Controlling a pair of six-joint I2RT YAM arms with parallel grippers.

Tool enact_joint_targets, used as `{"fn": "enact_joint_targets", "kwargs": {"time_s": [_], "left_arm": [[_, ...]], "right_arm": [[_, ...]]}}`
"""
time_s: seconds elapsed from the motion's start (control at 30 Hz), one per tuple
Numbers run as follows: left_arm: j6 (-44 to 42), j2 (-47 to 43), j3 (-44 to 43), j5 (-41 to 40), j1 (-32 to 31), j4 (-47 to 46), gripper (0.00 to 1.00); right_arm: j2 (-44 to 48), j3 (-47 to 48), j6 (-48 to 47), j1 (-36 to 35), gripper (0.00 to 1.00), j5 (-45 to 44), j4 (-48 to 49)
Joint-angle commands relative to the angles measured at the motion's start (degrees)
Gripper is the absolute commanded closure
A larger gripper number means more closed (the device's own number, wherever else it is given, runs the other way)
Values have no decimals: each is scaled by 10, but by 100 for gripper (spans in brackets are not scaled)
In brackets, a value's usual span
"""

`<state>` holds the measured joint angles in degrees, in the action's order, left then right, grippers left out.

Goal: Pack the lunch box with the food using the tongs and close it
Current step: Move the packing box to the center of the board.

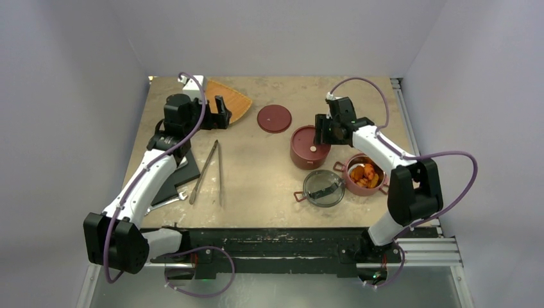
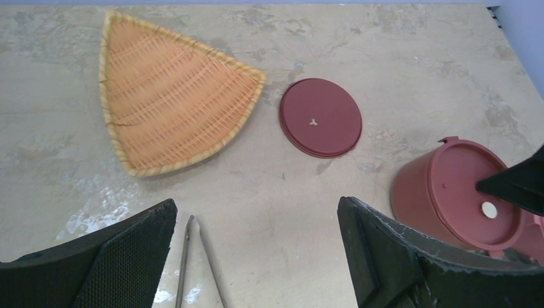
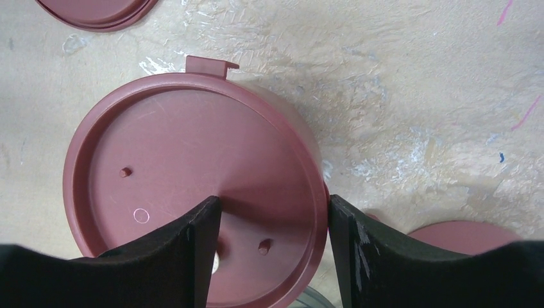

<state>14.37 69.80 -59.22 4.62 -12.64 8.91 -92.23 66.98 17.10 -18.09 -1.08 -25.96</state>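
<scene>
Left hand (image 2: 256, 212) stood released near slim silvery metal tongs (image 1: 208, 170); right hand (image 3: 274, 205) hung parted over lidded round dark-red bowl (image 3: 192, 154).

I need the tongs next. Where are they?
Top view: the tongs lie on the table left of centre, right of the left arm, below the orange tray.

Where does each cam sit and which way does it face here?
Top external: high behind the arm bases, looking down on the table; left gripper and right gripper both show.
Left wrist: faces the far table, orange tray, loose lid, tongs; own open jaws at bottom.
Right wrist: straight down on the lidded bowl; own open jaws above it.
Shared: lidded bowl appears in all three.
</scene>
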Motion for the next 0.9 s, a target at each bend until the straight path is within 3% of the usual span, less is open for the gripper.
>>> {"fn": "enact_joint_targets", "kwargs": {"time_s": [0.0,0.27,0.63,0.87], "left_arm": [[27,15,8,52,-12,-41,5],[114,97,31,204,-45,-127,5],[135,222,20,257,-103,-125,8],[92,296,-22,214,-131,-27,31]], "right_arm": [[-9,-21,-2,-37,37,-2,-32],[-22,-10,35,-116,38,6,-17],[-8,-15,63,-145,37,10,5],[7,-35,70,-147,37,10,17]]}}
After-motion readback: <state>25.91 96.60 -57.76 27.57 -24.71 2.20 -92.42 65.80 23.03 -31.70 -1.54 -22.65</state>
